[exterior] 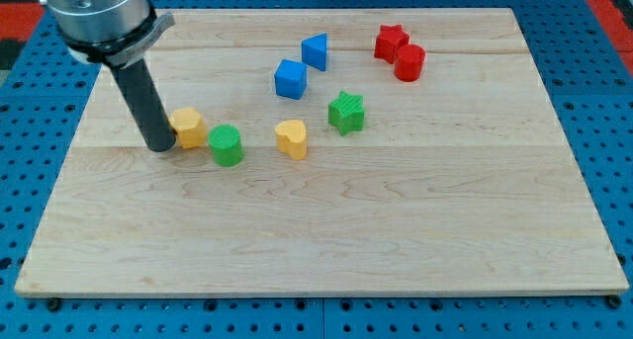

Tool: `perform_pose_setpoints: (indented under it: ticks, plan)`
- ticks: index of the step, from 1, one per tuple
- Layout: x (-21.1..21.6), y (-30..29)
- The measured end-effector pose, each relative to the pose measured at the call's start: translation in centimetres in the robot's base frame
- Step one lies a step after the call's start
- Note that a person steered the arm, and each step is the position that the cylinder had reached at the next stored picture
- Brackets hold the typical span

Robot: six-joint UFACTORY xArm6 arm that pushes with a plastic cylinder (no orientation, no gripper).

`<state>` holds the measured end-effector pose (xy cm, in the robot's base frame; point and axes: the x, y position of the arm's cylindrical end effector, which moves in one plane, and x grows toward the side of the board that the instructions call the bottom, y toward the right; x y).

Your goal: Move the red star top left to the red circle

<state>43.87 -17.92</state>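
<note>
The red star [390, 41] lies near the view's top right, touching the red circle [409, 62] on that block's upper left side. My tip [159, 147] rests on the board at the view's left, far from both red blocks. It stands right beside the left face of a yellow hexagon block [188, 127].
A green circle [226, 145] sits just right of the yellow hexagon. A yellow heart [292, 138] and a green star [347, 112] lie near the middle. A blue cube [291, 78] and a blue triangle [316, 51] lie above them. The wooden board [326, 240] sits on a blue pegboard.
</note>
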Motion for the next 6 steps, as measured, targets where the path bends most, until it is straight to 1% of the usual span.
perform_pose_setpoints:
  ticks: [1, 2, 3, 5, 6]
  plan:
    - [-1.4, 0.0]
    - [-4.9, -2.8]
    - [-8.1, -2.3]
    - [-19.8, 11.3]
    - [-23.5, 21.2]
